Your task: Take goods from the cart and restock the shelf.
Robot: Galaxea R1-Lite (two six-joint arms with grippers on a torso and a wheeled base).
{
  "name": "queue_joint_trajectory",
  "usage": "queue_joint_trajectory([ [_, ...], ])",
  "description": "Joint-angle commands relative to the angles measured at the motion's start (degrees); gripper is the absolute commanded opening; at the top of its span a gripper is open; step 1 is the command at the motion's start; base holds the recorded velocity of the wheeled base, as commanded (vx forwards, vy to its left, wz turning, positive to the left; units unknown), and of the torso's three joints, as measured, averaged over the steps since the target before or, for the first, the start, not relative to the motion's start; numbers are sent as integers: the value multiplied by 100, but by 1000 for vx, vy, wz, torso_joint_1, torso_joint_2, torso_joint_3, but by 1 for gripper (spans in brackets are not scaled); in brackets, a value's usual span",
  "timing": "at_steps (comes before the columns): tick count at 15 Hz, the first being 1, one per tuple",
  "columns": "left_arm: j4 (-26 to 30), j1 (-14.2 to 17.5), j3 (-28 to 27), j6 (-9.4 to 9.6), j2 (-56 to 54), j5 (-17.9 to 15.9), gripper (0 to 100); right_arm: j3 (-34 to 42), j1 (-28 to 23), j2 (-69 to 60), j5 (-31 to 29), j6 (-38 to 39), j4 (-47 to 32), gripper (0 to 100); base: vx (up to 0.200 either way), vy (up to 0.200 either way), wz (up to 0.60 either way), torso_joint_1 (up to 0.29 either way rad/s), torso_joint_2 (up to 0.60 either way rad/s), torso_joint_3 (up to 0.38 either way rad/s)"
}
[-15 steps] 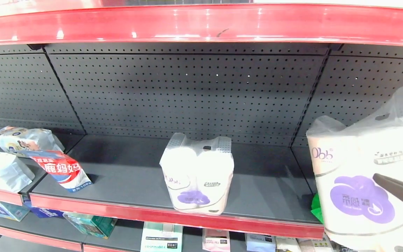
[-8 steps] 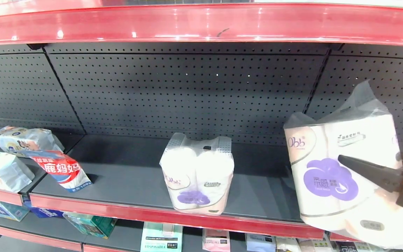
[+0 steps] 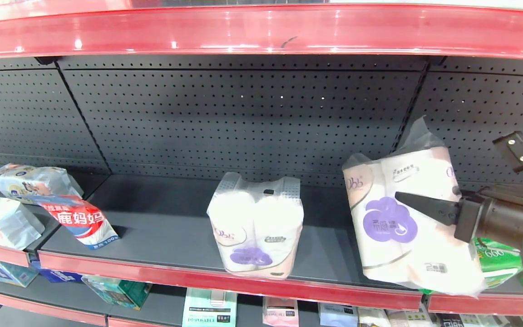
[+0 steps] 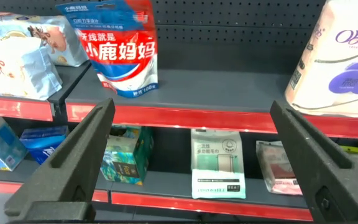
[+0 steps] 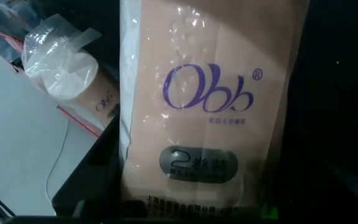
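Dark pegboard backs a grey store shelf trimmed with a red front edge, beneath a glossy red rail. At the shelf's right end the right pincer is clenched on a pack of white tissue rolls. One dark finger lies across the purple badge on the pack's face, the other is hidden behind the wrapping. The pack is tilted, its base over the front edge; whether it touches the shelf cannot be told. Seen from the right wrist, the pack looms close, its clear wrapper printed in purple. Green packs lie just beside it at the right end, partly hidden by it.

A second pack of the same kind stands upright at the middle of the shelf, close to the front edge and apart from the first. Toward the left end a red, white and blue pouch leans back near the front edge. Beside it, on the adjoining section, sit two pale bags.

The left pincer is before the shelving, apart from the goods. Its fingers are spread wide, released and grasping nothing, and frame the red edge and the lower shelf, where boxes and packets stand in a row
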State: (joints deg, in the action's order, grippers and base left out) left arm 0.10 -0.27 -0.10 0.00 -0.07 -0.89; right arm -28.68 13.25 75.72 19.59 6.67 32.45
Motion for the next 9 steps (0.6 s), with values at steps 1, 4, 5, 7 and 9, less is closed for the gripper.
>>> queue_joint_trajectory([
  [1, -1, 0, 1, 0, 7, 1, 100, -199, 169, 734, 1, 10, 358, 0, 0, 0, 0, 0, 0, 0],
  [4, -1, 0, 1, 0, 7, 1, 100, -471, 327, 1534, 1, 10, 1132, 0, 0, 0, 0, 0, 0, 0],
  [5, -1, 0, 1, 0, 7, 1, 100, -612, 362, 1701, 1, 10, 1185, 0, 0, 0, 0, 0, 0, 0],
  [7, -1, 0, 1, 0, 7, 1, 100, -1069, 485, 2096, 1, 10, 1299, 0, 0, 0, 0, 0, 0, 0],
  [9, -1, 0, 1, 0, 7, 1, 100, -1342, 565, 2536, 10, 1, 1606, 0, 0, 0, 0, 0, 0, 0],
])
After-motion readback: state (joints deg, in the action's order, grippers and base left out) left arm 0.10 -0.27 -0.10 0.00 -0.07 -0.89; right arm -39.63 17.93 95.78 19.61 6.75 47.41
